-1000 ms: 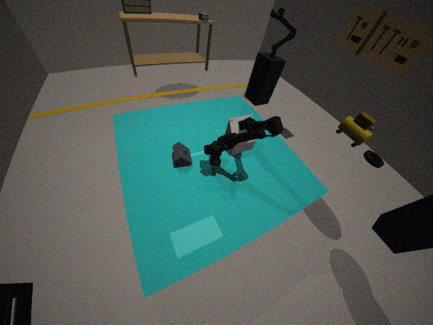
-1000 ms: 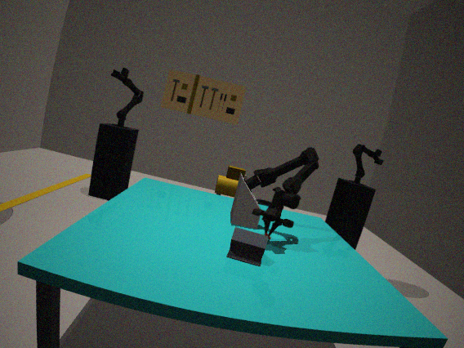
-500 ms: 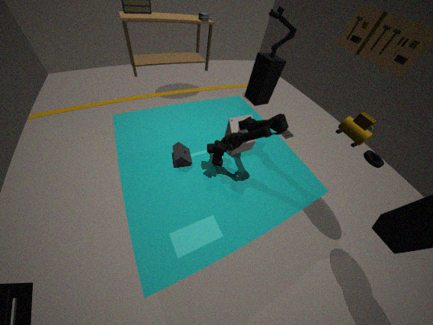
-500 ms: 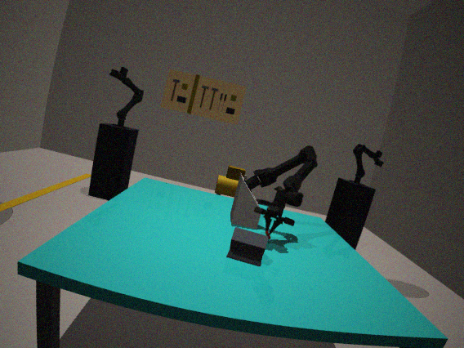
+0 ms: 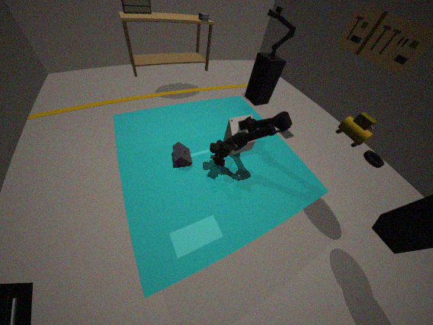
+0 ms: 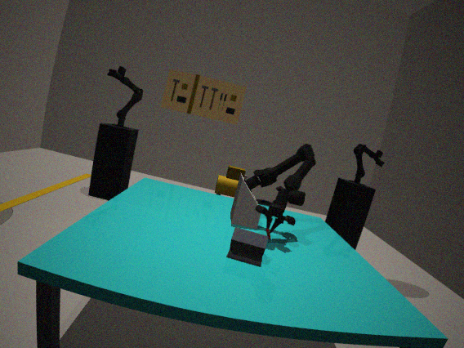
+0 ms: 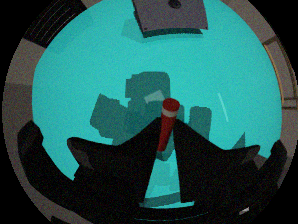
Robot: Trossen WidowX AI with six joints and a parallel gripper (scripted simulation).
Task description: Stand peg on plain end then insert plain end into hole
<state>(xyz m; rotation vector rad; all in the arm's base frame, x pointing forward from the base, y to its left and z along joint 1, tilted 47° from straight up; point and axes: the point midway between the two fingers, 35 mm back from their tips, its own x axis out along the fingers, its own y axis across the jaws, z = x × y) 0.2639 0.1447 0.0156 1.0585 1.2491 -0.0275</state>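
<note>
My gripper (image 5: 218, 159) (image 6: 271, 227) (image 7: 166, 121) is shut on the red peg (image 6: 268, 231) (image 7: 166, 123) and points down at the teal table (image 5: 160, 198) (image 6: 135, 237) (image 7: 73, 76). The peg hangs nearly upright between the fingers with a plain red end towards the table. I cannot tell whether that end touches the table, but the white band is clearly visible near the peg's upper end. The sloped dark panel (image 5: 181, 154) (image 6: 247, 245) (image 7: 169, 11) stands a short way in front of the gripper. Its single hole (image 7: 174, 3) shows in the wrist view.
A grey block (image 5: 237, 127) (image 6: 244, 202) at the arm's base stands just behind the gripper. A pale rectangle (image 5: 196, 236) is marked near the table's front. Black pedestals with other arms (image 5: 264, 78) (image 6: 112, 159) (image 6: 349, 212) stand off the table.
</note>
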